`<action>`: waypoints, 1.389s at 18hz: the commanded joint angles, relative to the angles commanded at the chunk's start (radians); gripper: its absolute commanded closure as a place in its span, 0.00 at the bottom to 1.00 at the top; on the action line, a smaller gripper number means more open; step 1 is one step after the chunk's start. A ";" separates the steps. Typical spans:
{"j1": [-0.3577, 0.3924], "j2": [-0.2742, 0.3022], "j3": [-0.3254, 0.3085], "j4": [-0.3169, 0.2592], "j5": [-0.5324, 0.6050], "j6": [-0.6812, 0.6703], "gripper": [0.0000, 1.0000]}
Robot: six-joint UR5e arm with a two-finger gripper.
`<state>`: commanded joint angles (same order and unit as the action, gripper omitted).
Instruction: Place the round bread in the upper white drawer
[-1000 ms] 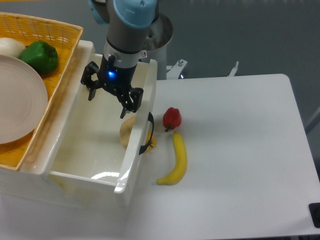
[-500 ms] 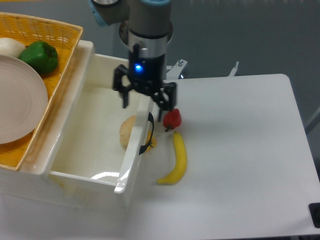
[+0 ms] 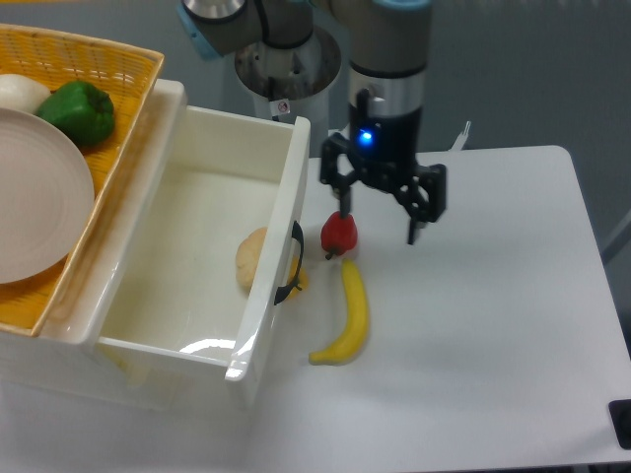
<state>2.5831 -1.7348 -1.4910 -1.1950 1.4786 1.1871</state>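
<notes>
**Round bread lies in the white drawer; empty end effector hangs over the desk**

Nearest the camera is the bare front part of a white desk point(image 3: 473, 374). On it, a little further in, lies a yellow banana point(image 3: 350, 315), curved, running roughly front to back. Just beyond its far tip sits a small red pepper point(image 3: 338, 234), close to the banana's end.

To the left of both stands the upper white drawer point(image 3: 148, 296), a large glossy box with deep walls, open at the top. A black handle point(image 3: 293, 264) is fixed to the outside of its right wall, facing the banana. Inside the drawer, the round bread point(image 3: 252, 258), a pale beige bun, rests on the floor against that right wall, just behind the handle. Nothing is touching it.

Above the desk, to the right of the drawer, hangs the end effector point(image 3: 380, 219) of the robot arm, pointing downward, with a blue light glowing on its body. Its two fingers are spread wide apart and hold nothing. One finger hangs well above the level of the red pepper; it does not touch it.

At far left, a yellow wicker basket point(image 3: 118, 69) sits against the drawer. It holds a pale plate point(image 3: 35, 197), a green pepper point(image 3: 77, 110) and a white round vegetable point(image 3: 18, 91).
</notes>
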 joint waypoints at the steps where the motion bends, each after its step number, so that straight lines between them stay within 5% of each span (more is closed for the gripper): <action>1: 0.012 -0.012 0.000 0.000 0.014 0.026 0.00; 6: 0.115 -0.067 0.000 -0.018 0.083 0.186 0.00; 12: 0.170 -0.204 0.003 -0.008 0.111 0.314 0.00; 19: 0.219 -0.348 0.107 0.002 0.129 0.370 0.00; 25: 0.227 -0.370 0.109 0.023 0.128 0.398 0.00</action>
<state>2.8102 -2.1046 -1.3821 -1.1720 1.6061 1.5846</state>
